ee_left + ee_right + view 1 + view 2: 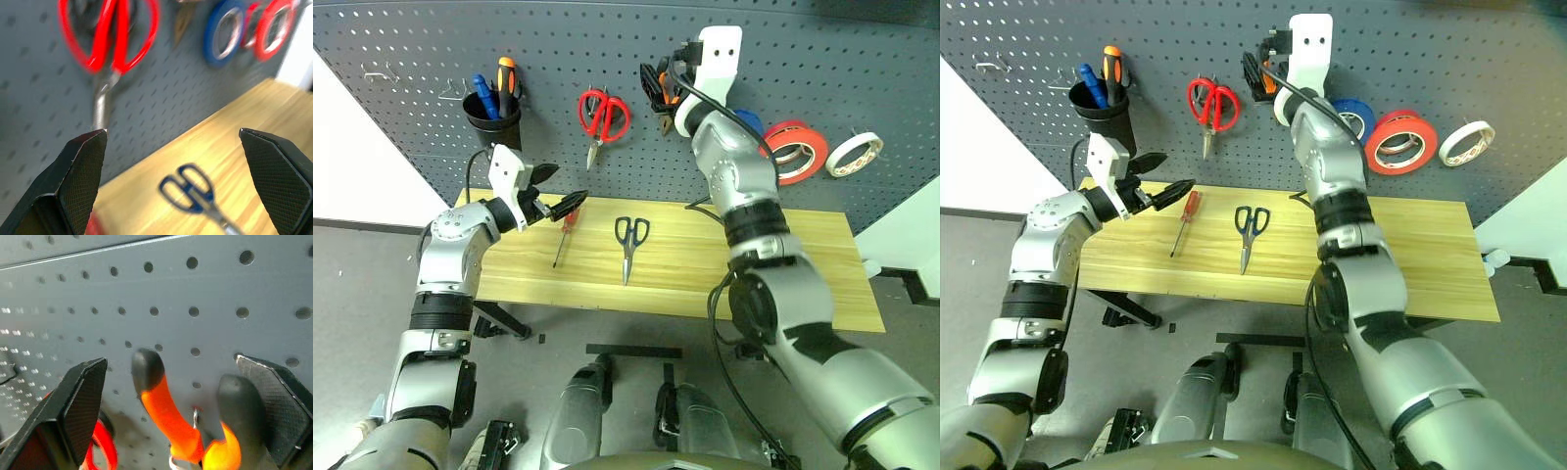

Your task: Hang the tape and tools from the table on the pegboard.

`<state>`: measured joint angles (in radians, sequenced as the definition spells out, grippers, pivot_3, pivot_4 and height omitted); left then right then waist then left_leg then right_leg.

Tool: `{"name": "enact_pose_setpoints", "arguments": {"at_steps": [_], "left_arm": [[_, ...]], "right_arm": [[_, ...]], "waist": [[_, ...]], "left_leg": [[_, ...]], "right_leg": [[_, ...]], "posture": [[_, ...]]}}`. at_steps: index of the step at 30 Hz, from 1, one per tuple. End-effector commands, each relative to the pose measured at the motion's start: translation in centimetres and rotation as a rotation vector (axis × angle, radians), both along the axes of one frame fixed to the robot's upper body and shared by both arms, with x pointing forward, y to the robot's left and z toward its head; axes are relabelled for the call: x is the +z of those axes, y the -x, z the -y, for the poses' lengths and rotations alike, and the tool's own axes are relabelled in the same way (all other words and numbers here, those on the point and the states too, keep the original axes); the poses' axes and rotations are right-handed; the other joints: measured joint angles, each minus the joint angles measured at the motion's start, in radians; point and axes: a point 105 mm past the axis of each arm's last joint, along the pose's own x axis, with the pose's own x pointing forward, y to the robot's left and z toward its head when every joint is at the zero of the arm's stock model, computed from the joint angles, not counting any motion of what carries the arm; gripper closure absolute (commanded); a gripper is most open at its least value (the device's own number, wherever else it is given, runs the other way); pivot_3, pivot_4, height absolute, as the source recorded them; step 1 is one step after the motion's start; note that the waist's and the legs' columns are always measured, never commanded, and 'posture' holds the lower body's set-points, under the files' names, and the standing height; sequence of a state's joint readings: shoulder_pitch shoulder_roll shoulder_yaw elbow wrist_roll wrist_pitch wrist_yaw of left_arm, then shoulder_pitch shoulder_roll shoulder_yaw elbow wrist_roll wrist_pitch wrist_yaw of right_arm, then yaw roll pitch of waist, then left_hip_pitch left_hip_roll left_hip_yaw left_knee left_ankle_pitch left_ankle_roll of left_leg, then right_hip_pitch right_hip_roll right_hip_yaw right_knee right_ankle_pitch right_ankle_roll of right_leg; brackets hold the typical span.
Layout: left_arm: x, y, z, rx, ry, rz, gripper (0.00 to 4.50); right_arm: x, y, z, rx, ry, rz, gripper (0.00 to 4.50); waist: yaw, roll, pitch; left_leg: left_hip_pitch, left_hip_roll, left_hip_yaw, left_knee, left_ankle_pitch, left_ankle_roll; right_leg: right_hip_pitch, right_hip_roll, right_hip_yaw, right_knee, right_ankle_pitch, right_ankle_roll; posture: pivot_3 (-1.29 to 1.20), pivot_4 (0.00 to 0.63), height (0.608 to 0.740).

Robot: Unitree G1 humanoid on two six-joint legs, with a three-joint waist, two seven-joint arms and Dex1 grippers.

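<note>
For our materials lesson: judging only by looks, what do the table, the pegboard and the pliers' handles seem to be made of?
Table: wood or wood-look laminate, pale with grain lines, matte.
Pegboard: probably painted metal, though it could be plastic; flat grey-blue sheet with an even grid of holes.
Pliers: handles look like rubbery orange-and-black plastic grips, smooth and slightly glossy.

Even, diffuse light fell on the long light wood-grain table [803,264], with no glare and only soft shadows against the dark grey-blue perforated pegboard [411,59] behind it. Both head views bent straight lines toward their edges. In the left wrist view, the red-handled scissors [110,34] hanging above the table were blurred, like the dark-handled steel scissors [193,188] lying on it.
</note>
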<state>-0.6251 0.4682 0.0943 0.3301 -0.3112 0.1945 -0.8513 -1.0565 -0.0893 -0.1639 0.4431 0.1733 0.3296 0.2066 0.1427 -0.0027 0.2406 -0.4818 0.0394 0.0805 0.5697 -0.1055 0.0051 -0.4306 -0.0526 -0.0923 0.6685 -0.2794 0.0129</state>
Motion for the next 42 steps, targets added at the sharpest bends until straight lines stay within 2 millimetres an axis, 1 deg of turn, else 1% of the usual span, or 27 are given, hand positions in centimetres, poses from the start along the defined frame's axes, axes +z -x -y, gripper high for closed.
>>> {"name": "enact_pose_setpoints", "arguments": {"at_steps": [1,2,4,9,11,14,16,18,20,23,24,27,29,34,35,38,40,42], "left_arm": [[1.4,0.4,0.2,0.005,0.018,0.046,0.00],[1.2,0.5,0.2,0.003,0.016,0.043,0.00],[0.7,0.7,0.4,-0.001,0.014,0.031,0.00],[0.3,0.5,0.9,-0.004,0.001,0.032,0.00],[0.1,0.4,1.0,-0.003,0.003,0.030,0.00],[0.0,0.3,0.8,0.005,0.001,0.028,0.00],[0.0,0.2,0.5,0.016,0.001,0.026,0.00],[-0.2,0.2,0.3,0.029,-0.008,0.025,0.00],[-0.3,0.2,0.2,0.036,-0.017,0.027,0.00],[-0.7,0.3,-0.2,0.060,-0.003,-0.001,0.00],[-1.0,0.4,-0.5,0.069,-0.013,-0.016,0.00],[-2.3,0.4,-1.2,0.112,-0.078,-0.065,0.00],[-2.9,0.3,-1.6,0.140,-0.088,-0.094,0.00],[-5.0,0.5,-2.6,0.238,-0.098,-0.184,0.00],[-5.3,0.6,-2.8,0.251,-0.101,-0.198,0.00],[-7.2,1.1,-3.0,0.320,-0.119,-0.261,0.00],[-8.2,1.4,-2.7,0.363,-0.108,-0.305,0.00],[-8.9,1.8,-1.2,0.357,-0.081,-0.350,0.00]], "right_arm": [[3.7,3.5,-0.5,0.054,-0.011,0.095,0.03],[4.3,4.3,-0.3,0.058,-0.018,0.108,0.03],[5.8,5.7,-0.1,0.067,-0.036,0.145,0.03],[7.3,7.6,-0.1,0.090,0.009,0.215,0.03],[7.1,8.4,-0.6,0.162,0.031,0.179,0.03],[5.9,9.8,-1.3,0.281,0.063,0.094,0.03],[4.5,10.4,-1.3,0.333,0.056,0.005,0.03],[2.3,10.7,-1.3,0.366,0.069,-0.100,0.03],[0.7,10.8,-1.3,0.375,0.092,-0.174,0.03],[-4.3,10.4,-1.1,0.337,0.177,-0.398,0.03],[-5.3,10.3,-1.1,0.326,0.173,-0.443,0.03],[-6.7,9.6,-1.1,0.302,0.131,-0.529,0.03],[-7.4,9.3,-1.1,0.290,0.128,-0.565,0.03],[-12.0,7.7,-0.9,0.228,0.161,-0.718,0.03],[-12.5,7.5,-1.0,0.222,0.164,-0.733,0.03],[-14.9,7.0,-1.3,0.188,0.248,-0.769,0.03],[-15.9,7.0,-1.2,0.180,0.288,-0.783,0.03],[-16.4,7.0,-0.2,0.164,0.324,-0.780,0.03]], "waist": [[-0.002,0.000,0.000],[-0.005,0.000,0.000],[-0.014,0.000,0.000],[-0.027,0.000,0.000],[-0.029,0.000,0.000],[-0.031,-0.001,-0.001],[-0.031,-0.002,-0.003],[-0.029,-0.003,-0.005],[-0.026,-0.003,-0.008],[-0.027,-0.004,-0.013],[-0.027,-0.004,-0.016],[-0.032,-0.005,-0.017],[-0.031,-0.005,-0.017],[-0.032,-0.009,-0.023],[-0.033,-0.009,-0.023],[-0.032,-0.009,-0.023],[-0.027,-0.009,-0.023],[-0.022,-0.009,-0.023]], "left_leg": [[-0.001,0.001,0.000,0.001,0.001,0.000],[-0.005,0.003,0.001,0.002,0.002,0.002],[-0.015,0.005,0.002,0.005,0.004,-0.001],[-0.014,0.005,0.006,0.007,0.004,0.000],[-0.012,0.008,0.007,0.008,0.002,0.005],[-0.012,0.011,0.005,0.009,0.003,0.005],[-0.012,0.012,0.006,0.008,0.003,0.006],[-0.012,0.012,0.006,0.008,0.003,0.006],[-0.013,0.012,0.008,0.008,0.003,0.006],[-0.014,0.012,0.012,0.008,0.003,0.006],[-0.014,0.012,0.012,0.008,0.003,0.006],[-0.014,0.013,0.014,0.008,0.004,0.007],[-0.014,0.014,0.014,0.008,0.004,0.008],[-0.014,0.014,0.017,0.008,0.005,0.009],[-0.014,0.014,0.018,0.008,0.005,0.010],[-0.014,0.015,0.021,0.008,0.005,0.010],[-0.014,0.015,0.021,0.008,0.005,0.010],[-0.014,0.016,0.021,0.008,0.005,0.010]], "right_leg": [[0.000,0.001,0.000,0.000,0.001,0.002],[-0.001,0.002,0.000,-0.002,0.002,0.004],[-0.010,0.005,0.000,-0.002,0.002,0.005],[-0.007,0.008,-0.002,-0.003,0.003,0.008],[-0.006,0.010,-0.003,-0.003,0.004,0.008],[-0.006,0.009,-0.003,-0.004,0.010,0.007],[-0.006,0.009,-0.002,-0.005,0.012,0.004],[-0.005,0.008,-0.002,-0.006,0.014,0.002],[-0.006,0.007,-0.002,-0.007,0.014,0.002],[-0.007,0.005,-0.002,-0.007,0.015,0.002],[-0.007,0.005,-0.001,-0.007,0.015,0.002],[-0.009,0.006,0.000,-0.007,0.017,0.005],[-0.009,0.007,0.000,-0.007,0.017,0.006],[-0.009,0.007,0.000,-0.007,0.017,0.006],[-0.009,0.007,0.001,-0.007,0.018,0.007],[-0.009,0.006,0.002,-0.008,0.018,0.008],[-0.009,0.006,0.002,-0.008,0.018,0.008],[-0.010,0.006,0.002,-0.008,0.018,0.007]], "posture": [[0.26,0.189,0.732],[0.26,0.186,0.732],[0.24,0.179,0.732],[0.23,0.164,0.732],[0.22,0.155,0.732],[0.22,0.144,0.732],[0.21,0.142,0.732],[0.21,0.137,0.732],[0.21,0.132,0.732],[0.21,0.129,0.732],[0.22,0.128,0.732],[0.22,0.127,0.732],[0.22,0.124,0.732],[0.23,0.127,0.732],[0.23,0.128,0.732],[0.24,0.140,0.732],[0.25,0.153,0.732],[0.25,0.164,0.732]]}}
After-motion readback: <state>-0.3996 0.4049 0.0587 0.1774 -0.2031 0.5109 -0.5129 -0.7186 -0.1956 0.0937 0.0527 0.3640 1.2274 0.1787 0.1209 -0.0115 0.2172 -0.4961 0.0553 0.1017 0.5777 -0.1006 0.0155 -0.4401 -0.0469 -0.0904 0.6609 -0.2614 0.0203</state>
